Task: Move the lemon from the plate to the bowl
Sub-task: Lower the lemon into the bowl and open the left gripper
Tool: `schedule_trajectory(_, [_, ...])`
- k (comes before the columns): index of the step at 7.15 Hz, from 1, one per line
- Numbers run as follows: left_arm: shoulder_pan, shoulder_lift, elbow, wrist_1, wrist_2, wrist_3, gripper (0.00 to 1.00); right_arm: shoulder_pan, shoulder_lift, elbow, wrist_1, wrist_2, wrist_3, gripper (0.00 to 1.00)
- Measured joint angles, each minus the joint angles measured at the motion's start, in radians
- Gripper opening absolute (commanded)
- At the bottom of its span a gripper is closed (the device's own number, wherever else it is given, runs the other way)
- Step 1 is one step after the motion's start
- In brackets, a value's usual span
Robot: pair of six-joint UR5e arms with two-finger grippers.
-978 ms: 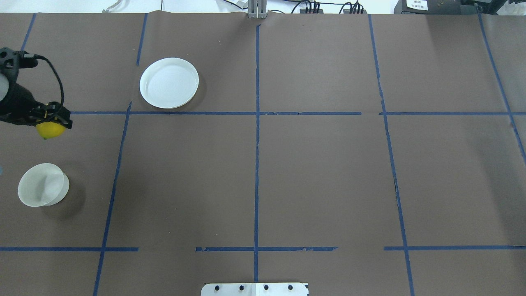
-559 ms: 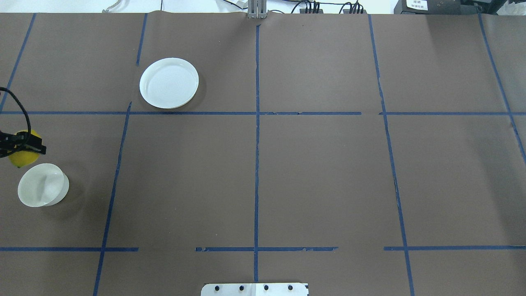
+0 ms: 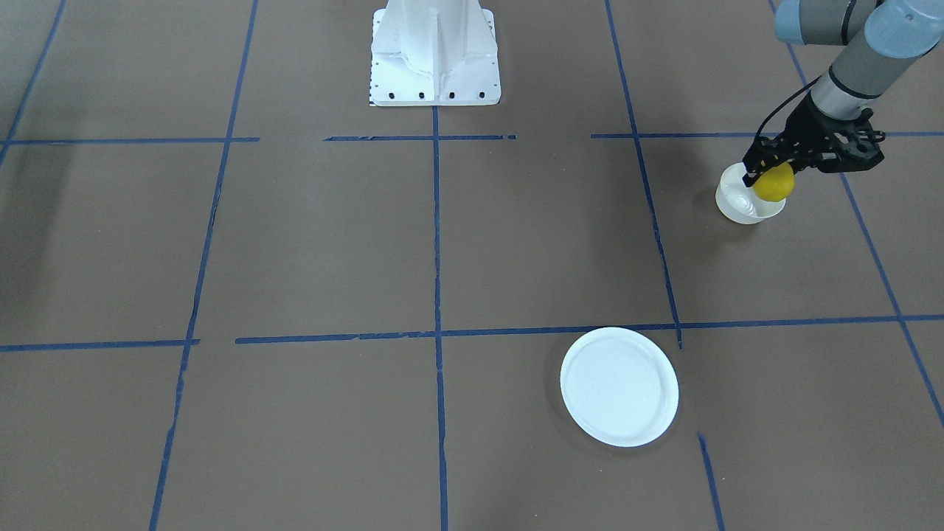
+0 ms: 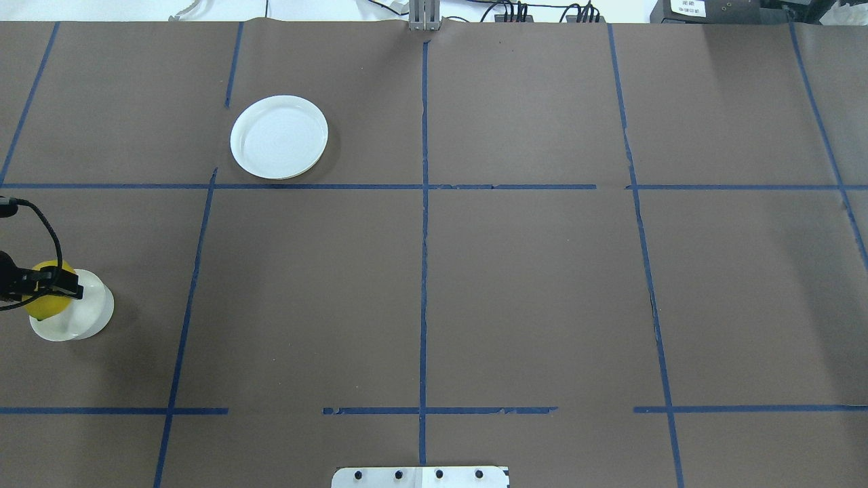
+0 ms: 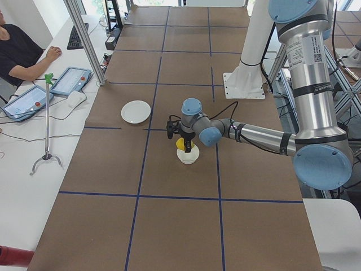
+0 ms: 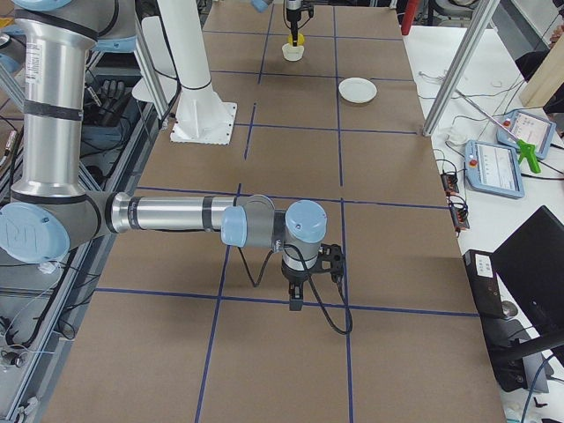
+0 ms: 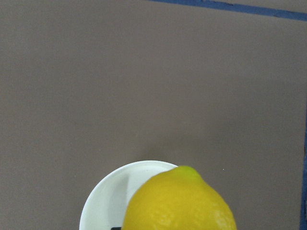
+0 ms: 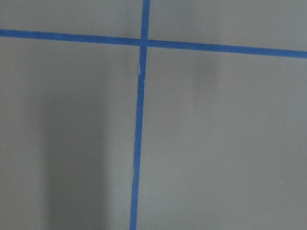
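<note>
The left gripper (image 3: 769, 175), black and two-fingered, is closed on the small bright yellow oval lemon (image 3: 774, 184), pinching it across its width. The lemon hangs over the small deep off-white bowl (image 3: 737, 206), off-centre over the rim on the robot's left; whether it touches the bowl cannot be told. In the left wrist view its finely dimpled, slightly glossy skin narrows to a greenish nub at its upper end, so the long axis runs up the picture, across the view, beside the bowl's smooth, plain inside. The flat round white disposable plate (image 3: 619, 387), faintly ringed within a shallow raised rim, lies well apart. Both dishes rest on the matte brown paper table cover (image 4: 515, 285), gridded with blue tape lines (image 4: 424, 271). The right gripper (image 6: 297, 295) hangs over that paper; its opening cannot be told
</note>
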Motion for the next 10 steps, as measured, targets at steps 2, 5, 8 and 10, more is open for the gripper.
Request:
schedule_trajectory(2, [0.009,0.001,0.028,-0.003,0.002,0.001,0.87,0.0,0.0,0.0,0.0,0.0,0.0,1.0])
schedule_trajectory(5, [0.01,-0.004,0.043,-0.006,-0.009,0.028,1.0,0.0,0.0,0.0,0.0,0.0,0.0,1.0])
schedule_trajectory(8, [0.005,-0.009,0.019,-0.001,-0.051,0.046,1.0,0.0,0.0,0.0,0.0,0.0,0.0,1.0])
schedule_trajectory(10, [-0.034,-0.014,0.008,0.015,-0.108,0.129,1.0,0.0,0.0,0.0,0.0,0.0,0.0,1.0])
